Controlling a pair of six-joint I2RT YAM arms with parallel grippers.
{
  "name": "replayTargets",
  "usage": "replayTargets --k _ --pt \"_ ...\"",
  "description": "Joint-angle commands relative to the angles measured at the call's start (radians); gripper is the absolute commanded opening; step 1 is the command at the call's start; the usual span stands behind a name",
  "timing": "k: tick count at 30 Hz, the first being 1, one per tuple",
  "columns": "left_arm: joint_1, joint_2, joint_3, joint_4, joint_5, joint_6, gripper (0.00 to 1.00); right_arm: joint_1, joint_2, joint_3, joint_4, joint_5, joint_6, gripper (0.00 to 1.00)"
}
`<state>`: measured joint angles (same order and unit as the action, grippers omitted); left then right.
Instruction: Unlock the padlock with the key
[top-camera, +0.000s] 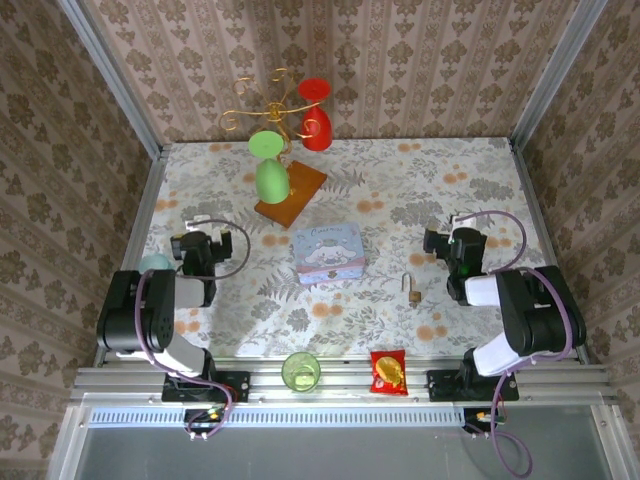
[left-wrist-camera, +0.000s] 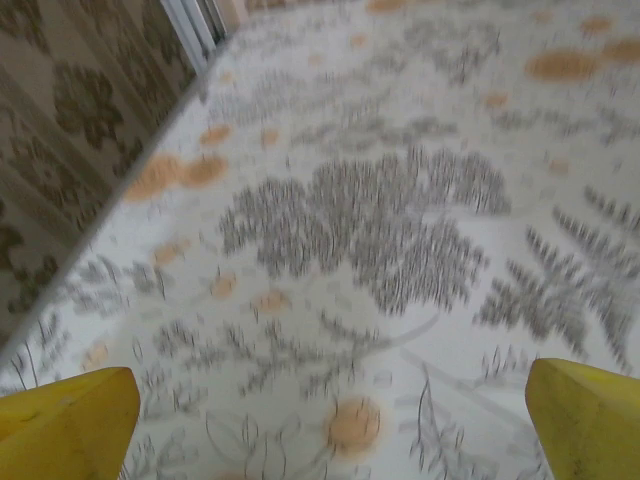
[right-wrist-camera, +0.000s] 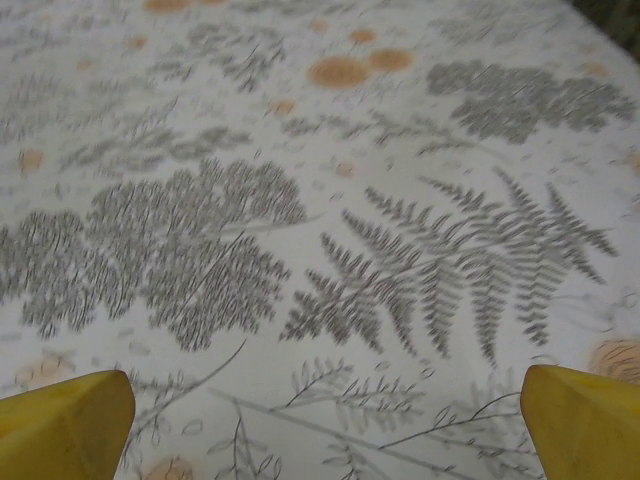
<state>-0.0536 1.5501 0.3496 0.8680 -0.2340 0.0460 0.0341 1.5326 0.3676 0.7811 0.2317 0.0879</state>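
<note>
The tiny brass padlock (top-camera: 412, 291) lies on the floral tablecloth, right of the blue tin, its thin silver shackle pointing away from the arms. The key is too small for me to tell apart from the padlock in the top view. My right gripper (top-camera: 447, 243) hovers to the upper right of the padlock, well clear of it. In the right wrist view the yellow fingertips (right-wrist-camera: 65, 415) stand wide apart, so this gripper (right-wrist-camera: 325, 420) is open over bare cloth. My left gripper (top-camera: 196, 238) is far off at the left, also open (left-wrist-camera: 330, 425) with nothing between its fingers.
A blue cartoon tin (top-camera: 329, 253) sits mid-table. Behind it stands a wooden base with a gold wire rack holding green and red glasses (top-camera: 287, 150). A green cup (top-camera: 301, 371) and a red snack packet (top-camera: 388, 372) rest at the near edge. Patterned walls (left-wrist-camera: 70, 140) close in on the sides.
</note>
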Motion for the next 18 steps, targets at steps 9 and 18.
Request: replayTargets --k 9,18 --pt "0.014 0.009 0.029 0.082 0.087 0.005 1.0 -0.003 -0.006 0.027 0.092 -0.052 -0.028 1.0" --pt "0.011 0.009 0.03 0.08 0.081 0.006 1.0 -0.005 -0.004 0.032 0.085 -0.066 -0.033 1.0"
